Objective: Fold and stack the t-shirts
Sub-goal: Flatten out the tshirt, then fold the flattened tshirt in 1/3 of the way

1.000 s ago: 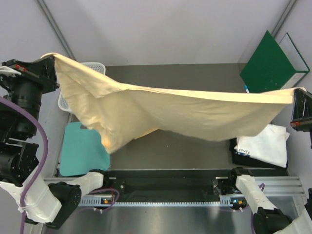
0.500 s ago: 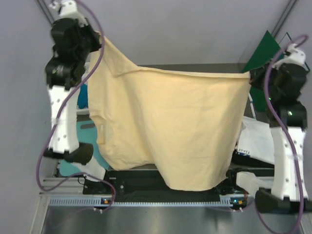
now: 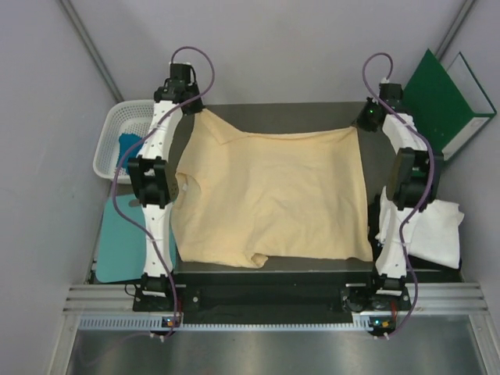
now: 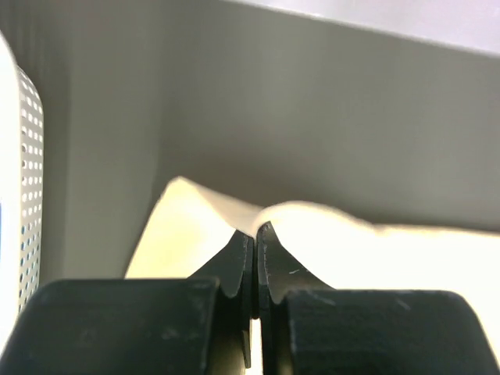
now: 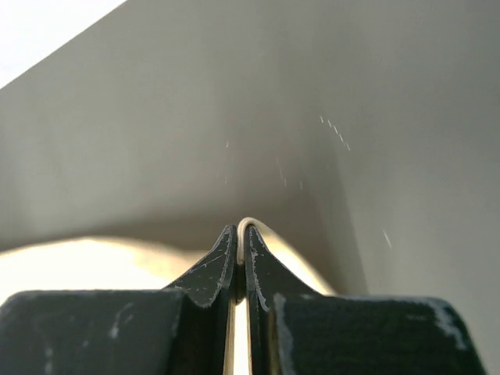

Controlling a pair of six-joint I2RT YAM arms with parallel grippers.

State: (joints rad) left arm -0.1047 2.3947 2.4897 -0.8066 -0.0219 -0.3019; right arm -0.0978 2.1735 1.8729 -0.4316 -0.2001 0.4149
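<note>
Top and wrist views. To the left of the table (image 3: 273, 113) stands a white perforated basket (image 3: 105, 152), and in it we see a bunched blue t-shirt (image 3: 127, 148). Nearer the arm bases on the same side lies a flat teal item (image 3: 117, 242); we cannot tell what it is. At the right, the white t-shirt (image 3: 433, 226) lies folded flat, and whatever lies beneath it is mostly hidden by the arm.

The peach-yellow t-shirt (image 3: 273, 195) lies spread over the middle of the dark grey table, its near hem rumpled and one near corner folded under. The left gripper (image 4: 255, 234) is clamped on the far left corner of this shirt, fingers pressed together with cloth bulging just beyond them. The right gripper (image 5: 241, 230) pinches the far right corner, a thin pale edge of cloth showing between its fingertips. Both arms reach out long over the sides of the shirt.

A stiff green folder (image 3: 437, 101) leans against the far right. Pale grey walls (image 3: 273, 47) enclose the table, and a metal rail (image 3: 273, 316) runs along its near edge.
</note>
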